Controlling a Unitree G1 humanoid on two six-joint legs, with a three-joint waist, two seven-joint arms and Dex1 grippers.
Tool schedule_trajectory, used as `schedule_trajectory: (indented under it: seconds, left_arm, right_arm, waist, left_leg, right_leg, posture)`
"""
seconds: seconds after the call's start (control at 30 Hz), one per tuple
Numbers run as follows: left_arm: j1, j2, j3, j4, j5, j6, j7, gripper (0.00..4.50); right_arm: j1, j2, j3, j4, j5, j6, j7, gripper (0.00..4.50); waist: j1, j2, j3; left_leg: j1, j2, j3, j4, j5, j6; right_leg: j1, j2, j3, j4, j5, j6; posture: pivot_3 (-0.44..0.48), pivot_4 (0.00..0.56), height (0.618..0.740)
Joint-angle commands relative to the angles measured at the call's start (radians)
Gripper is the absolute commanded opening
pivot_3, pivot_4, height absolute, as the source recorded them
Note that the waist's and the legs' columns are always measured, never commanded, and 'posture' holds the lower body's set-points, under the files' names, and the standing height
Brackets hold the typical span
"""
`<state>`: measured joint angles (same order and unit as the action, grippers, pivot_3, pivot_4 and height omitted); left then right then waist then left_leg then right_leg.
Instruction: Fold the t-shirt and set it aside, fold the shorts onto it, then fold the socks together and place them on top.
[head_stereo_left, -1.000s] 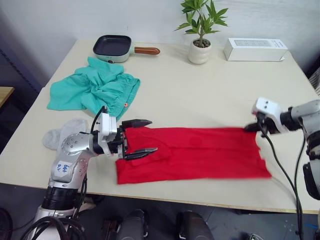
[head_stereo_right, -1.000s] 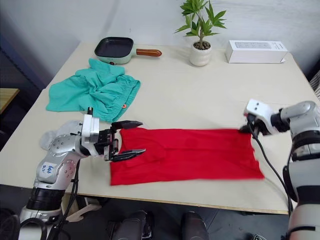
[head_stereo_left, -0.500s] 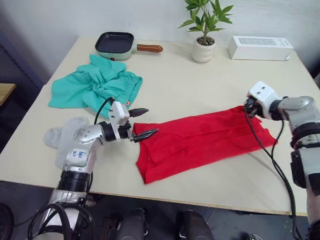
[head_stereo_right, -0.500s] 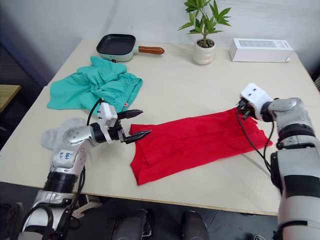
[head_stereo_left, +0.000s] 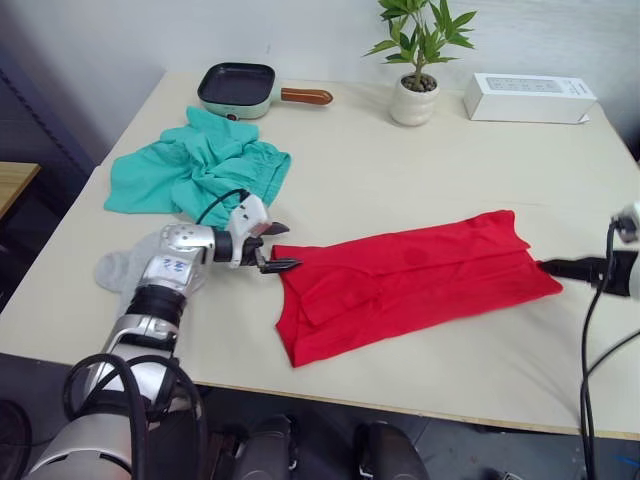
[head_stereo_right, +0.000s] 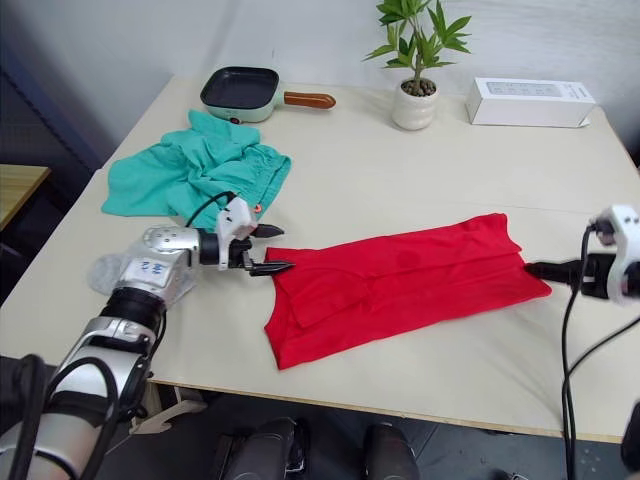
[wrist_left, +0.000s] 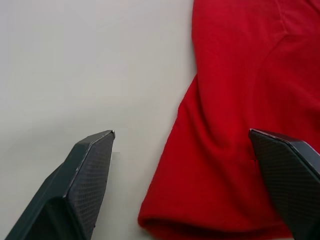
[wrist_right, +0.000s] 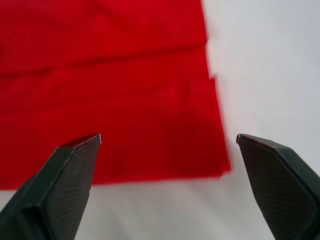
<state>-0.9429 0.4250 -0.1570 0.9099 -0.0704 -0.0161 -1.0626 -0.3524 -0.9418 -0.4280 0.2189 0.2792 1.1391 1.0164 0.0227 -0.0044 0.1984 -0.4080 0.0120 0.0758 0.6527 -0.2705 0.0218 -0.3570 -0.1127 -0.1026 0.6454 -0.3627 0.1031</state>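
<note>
- Your left gripper sits at the red t-shirt's left end, fingers spread wide apart and holding nothing. In the left wrist view one finger rests over bare table and the other over red cloth.
- Your right gripper hangs just off the t-shirt's right end, at about 3 o'clock from the garment. Its fingers are also wide apart and empty, with the shirt's edge lying between them in the right wrist view.
- The t-shirt lies flat on the table as a long folded band, slanting from 8 o'clock up towards 2 o'clock, near the front edge.
- The socks lie under your left forearm, at about 9 o'clock from the t-shirt, partly hidden by the arm.
- The shorts lie crumpled at about 11 o'clock from your left gripper, well apart from the t-shirt.
- Farther back, at 12 o'clock from the shorts, stands a small pan with a brown handle.
- A potted plant stands at the far edge of the table, with a white box at 3 o'clock from it.
</note>
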Motion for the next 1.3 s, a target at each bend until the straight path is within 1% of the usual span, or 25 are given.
schedule_trajectory:
  seconds: [0.03,0.1,0.2,0.27,0.3,0.37,0.47,0.53,0.57,0.67,0.73,0.9,1.03,1.13,1.2,1.3]
  left_arm:
    - [-0.070,-0.035,-0.005,0.094,0.034,-0.041,-0.006,4.50]
    - [-0.100,-0.059,0.003,0.143,0.039,-0.037,-0.006,4.50]
    - [-0.123,-0.082,0.010,0.196,0.049,-0.039,-0.001,4.50]
    - [-0.130,-0.094,0.008,0.220,0.056,-0.044,-0.009,4.11]
    - [-0.134,-0.100,0.008,0.228,0.058,-0.043,-0.012,3.93]
    - [-0.137,-0.108,0.010,0.237,0.062,-0.045,-0.015,3.35]
    - [-0.135,-0.114,0.014,0.243,0.063,-0.051,-0.020,2.43]
    - [-0.129,-0.120,0.022,0.247,0.060,-0.048,-0.024,1.79]
    - [-0.123,-0.122,0.025,0.247,0.061,-0.052,-0.022,1.50]
    - [-0.108,-0.128,0.031,0.242,0.061,-0.053,-0.025,0.53]
    - [-0.102,-0.130,0.038,0.236,0.057,-0.049,-0.030,0.00]
    - [-0.083,-0.128,0.056,0.206,0.047,-0.053,-0.041,0.00]
    - [-0.035,-0.111,0.079,0.106,0.026,-0.015,-0.041,0.00]
    - [0.043,-0.098,0.086,-0.070,0.001,0.071,-0.034,0.00]
    - [0.124,-0.090,0.085,-0.255,-0.016,0.162,-0.005,0.00]
    - [0.259,-0.089,0.085,-0.578,-0.059,0.355,0.057,0.00]
  right_arm:
    - [0.080,0.088,-0.098,-0.236,0.079,0.161,-0.102,4.46]
    - [0.091,0.155,-0.113,-0.293,0.098,0.211,-0.163,4.46]
    - [0.094,0.222,-0.103,-0.332,0.120,0.224,-0.222,4.46]
    - [0.094,0.251,-0.084,-0.340,0.122,0.224,-0.260,4.50]
    - [0.095,0.259,-0.078,-0.349,0.129,0.221,-0.270,4.30]
    - [0.113,0.243,-0.054,-0.380,0.135,0.193,-0.272,3.86]
    - [0.129,0.223,-0.052,-0.405,0.159,0.182,-0.265,2.88]
    - [0.135,0.222,-0.052,-0.386,0.160,0.162,-0.276,2.17]
    - [0.139,0.224,-0.045,-0.372,0.153,0.139,-0.286,1.89]
    - [0.119,0.269,-0.061,-0.327,0.148,0.107,-0.340,0.78]
    - [0.098,0.302,-0.072,-0.304,0.155,0.091,-0.373,0.08]
    - [0.072,0.350,-0.067,-0.282,0.167,0.059,-0.415,0.03]
    - [0.053,0.334,-0.047,-0.236,0.150,-0.012,-0.426,0.03]
    - [0.003,0.295,-0.015,-0.135,0.111,-0.109,-0.431,0.03]
    - [-0.068,0.267,0.026,-0.016,0.071,-0.204,-0.438,0.03]
    - [-0.211,0.243,0.104,0.200,0.005,-0.352,-0.445,0.03]
  waist:
    - [-0.004,0.000,0.000]
    - [-0.009,-0.002,0.000]
    - [-0.019,-0.005,-0.001]
    - [-0.024,-0.007,-0.002]
    - [-0.025,-0.008,-0.003]
    - [-0.025,-0.008,-0.003]
    - [-0.025,-0.009,-0.003]
    - [-0.023,-0.009,-0.003]
    - [-0.023,-0.009,-0.003]
    - [-0.024,-0.009,-0.003]
    - [-0.026,-0.010,-0.004]
    - [-0.027,-0.012,-0.005]
    - [-0.030,-0.012,-0.005]
    - [-0.037,-0.012,-0.005]
    - [-0.041,-0.012,-0.005]
    - [-0.049,-0.012,-0.005]
  left_leg:
    - [0.000,0.000,0.000,-0.001,0.000,0.000]
    - [0.001,-0.001,0.001,0.000,0.001,0.000]
    - [0.001,0.000,0.001,0.000,0.001,0.000]
    - [0.002,0.001,0.001,-0.001,0.001,-0.001]
    - [0.002,0.001,0.001,-0.001,0.002,-0.001]
    - [0.002,0.001,0.001,-0.001,0.002,-0.001]
    - [0.002,0.001,0.001,-0.001,0.002,-0.001]
    - [0.002,0.001,0.001,-0.001,0.002,-0.001]
    - [0.002,0.001,0.001,-0.001,0.002,-0.001]
    - [0.002,0.000,0.001,-0.001,0.002,-0.001]
    - [0.002,0.000,0.001,-0.001,0.002,-0.001]
    - [0.003,0.001,0.001,0.000,0.003,-0.001]
    - [0.003,0.001,0.001,0.000,0.003,-0.001]
    - [0.003,0.001,0.001,-0.001,0.003,-0.001]
    - [0.003,0.001,0.001,0.000,0.003,-0.001]
    - [0.003,0.000,0.001,0.000,0.003,0.000]
  right_leg:
    - [0.000,0.000,0.000,0.000,0.000,0.000]
    - [-0.001,0.000,0.002,0.000,0.000,0.000]
    - [-0.001,-0.001,0.002,0.001,0.000,0.000]
    - [-0.001,-0.001,0.002,0.001,0.000,0.000]
    - [-0.001,-0.001,0.002,0.001,0.000,0.000]
    - [-0.001,-0.001,0.002,0.001,0.000,0.000]
    - [-0.001,-0.001,0.002,0.001,0.000,0.000]
    - [-0.001,-0.001,0.002,0.001,0.000,0.000]
    - [-0.001,-0.001,0.002,0.001,0.000,0.000]
    - [-0.001,-0.001,0.002,0.002,0.000,0.000]
    - [-0.001,-0.001,0.002,0.002,0.000,0.000]
    - [0.000,-0.002,0.002,0.003,0.000,0.000]
    - [-0.001,-0.002,0.003,0.003,0.000,0.000]
    - [-0.001,-0.002,0.003,0.003,0.000,0.000]
    - [-0.001,-0.002,0.003,0.007,0.000,0.000]
    - [-0.001,-0.003,0.005,0.008,0.000,0.000]
  posture:
    - [0.000,0.150,0.740]
    - [0.000,0.150,0.740]
    - [0.000,0.150,0.740]
    - [0.000,0.150,0.740]
    - [0.000,0.150,0.740]
    - [0.000,0.150,0.740]
    - [0.000,0.150,0.740]
    - [0.000,0.150,0.740]
    - [0.000,0.150,0.740]
    - [0.000,0.150,0.740]
    - [0.000,0.150,0.740]
    - [0.000,0.150,0.740]
    - [0.000,0.150,0.740]
    - [0.000,0.150,0.740]
    - [0.000,0.150,0.740]
    - [0.000,0.150,0.740]
